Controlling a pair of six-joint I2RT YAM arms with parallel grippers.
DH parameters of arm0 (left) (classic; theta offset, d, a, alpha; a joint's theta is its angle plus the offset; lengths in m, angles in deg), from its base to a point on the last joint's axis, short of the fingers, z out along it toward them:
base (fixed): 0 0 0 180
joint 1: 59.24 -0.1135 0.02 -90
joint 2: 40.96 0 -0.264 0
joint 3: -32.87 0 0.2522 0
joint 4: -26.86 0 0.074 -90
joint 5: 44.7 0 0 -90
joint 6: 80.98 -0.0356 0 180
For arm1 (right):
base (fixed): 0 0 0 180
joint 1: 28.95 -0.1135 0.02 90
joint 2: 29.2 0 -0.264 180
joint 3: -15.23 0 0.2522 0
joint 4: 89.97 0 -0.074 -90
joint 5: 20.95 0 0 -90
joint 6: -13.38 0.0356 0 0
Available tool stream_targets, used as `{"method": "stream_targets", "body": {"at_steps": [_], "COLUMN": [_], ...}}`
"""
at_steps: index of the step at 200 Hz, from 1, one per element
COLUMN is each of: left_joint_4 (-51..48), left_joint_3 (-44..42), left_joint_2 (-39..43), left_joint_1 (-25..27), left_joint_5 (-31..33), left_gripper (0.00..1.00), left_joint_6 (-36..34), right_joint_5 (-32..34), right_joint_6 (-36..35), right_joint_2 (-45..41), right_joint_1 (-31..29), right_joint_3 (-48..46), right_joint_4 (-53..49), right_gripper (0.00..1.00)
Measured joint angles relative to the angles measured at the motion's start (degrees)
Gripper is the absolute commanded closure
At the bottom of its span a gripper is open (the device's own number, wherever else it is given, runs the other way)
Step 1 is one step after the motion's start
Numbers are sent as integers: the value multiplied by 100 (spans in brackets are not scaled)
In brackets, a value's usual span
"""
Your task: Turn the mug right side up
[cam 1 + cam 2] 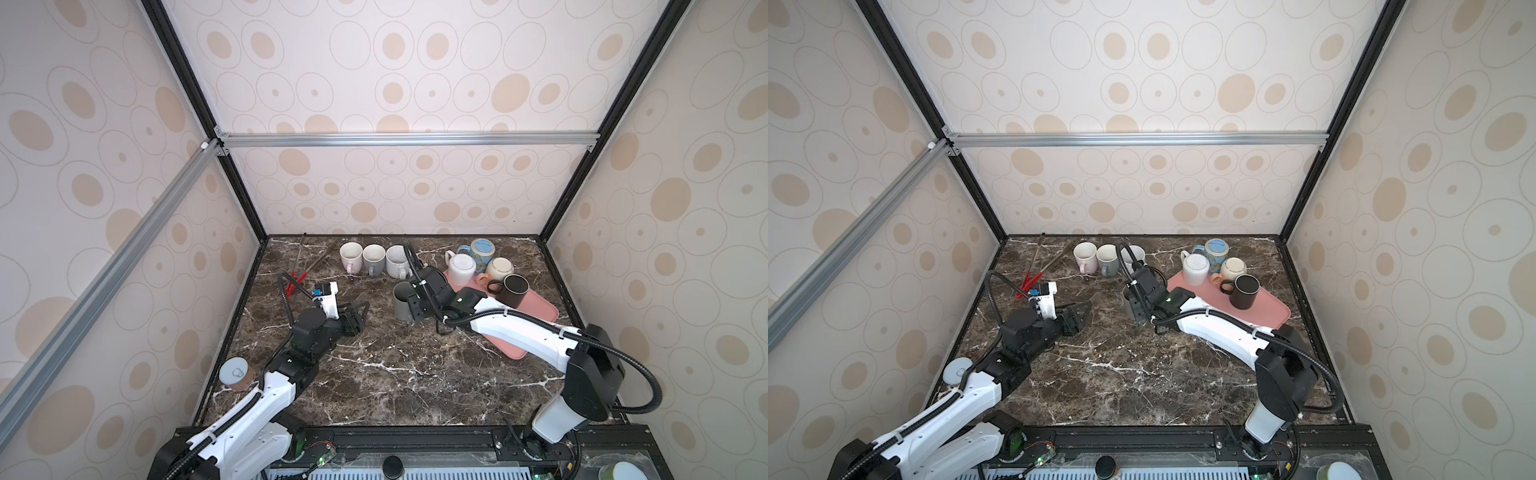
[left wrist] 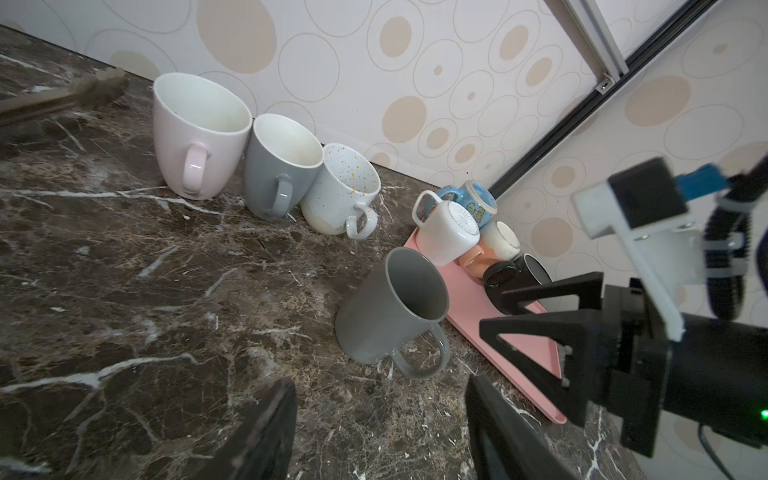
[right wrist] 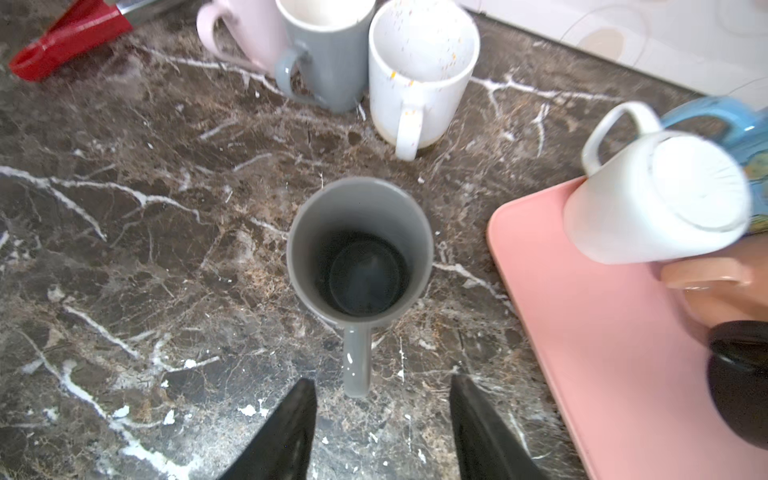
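The grey mug (image 1: pixel 401 301) (image 1: pixel 1128 306) (image 2: pixel 392 307) (image 3: pixel 359 249) stands on the marble table with its mouth up, left of the pink tray (image 1: pixel 538 318). My right gripper (image 1: pixel 417 309) (image 3: pixel 382 380) (image 2: pixel 492 309) is open above the mug, on its front right side. In the right wrist view the handle (image 3: pixel 357 365) points at the gap between the fingers and ends just short of their tips, touching neither. My left gripper (image 1: pixel 360 313) (image 1: pixel 1083 311) (image 2: pixel 379 382) is open and empty, well above the table, apart to the mug's left.
Three upright mugs, pink (image 1: pixel 350 255), grey-blue (image 1: pixel 373 258) and speckled white (image 1: pixel 397 259), line the back edge. A white (image 1: pixel 461 268), a blue (image 1: pixel 480 249), a cream (image 1: pixel 498 268) and a black mug (image 1: pixel 513 289) crowd the tray's far end. Red-handled tools (image 1: pixel 296 283) lie back left.
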Motion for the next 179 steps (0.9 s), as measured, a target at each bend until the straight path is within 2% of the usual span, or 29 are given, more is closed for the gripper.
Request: {"method": "stream_targets", "body": {"at_steps": [21, 48, 74, 103, 130, 179], "left_joint_4": [44, 61, 24, -7, -37, 63], "left_joint_3": [131, 341, 719, 1220, 1652, 2415], "left_joint_2": [-229, -494, -824, -1244, -1692, -2782], "left_joint_1": [2, 79, 256, 562, 907, 1537], "left_joint_5": [-216, -376, -396, -387, -350, -455], "left_gripper": [38, 39, 39, 39, 40, 41], "left_joint_6": [-15, -94, -238, -435, -638, -1012], "right_joint_5": [-63, -203, -7, -127, -321, -660], "right_joint_6": [-122, -278, -562, -634, -645, -728], "right_joint_2": [-334, -568, -170, 343, 667, 1469], "right_joint_1": [634, 2131, 3414, 4424, 4903, 5099], "right_joint_3": [0, 39, 588, 968, 1019, 1567], "right_joint_4": [-83, -210, -697, -911, -1021, -1049], "right_gripper": [42, 39, 39, 38, 38, 41]}}
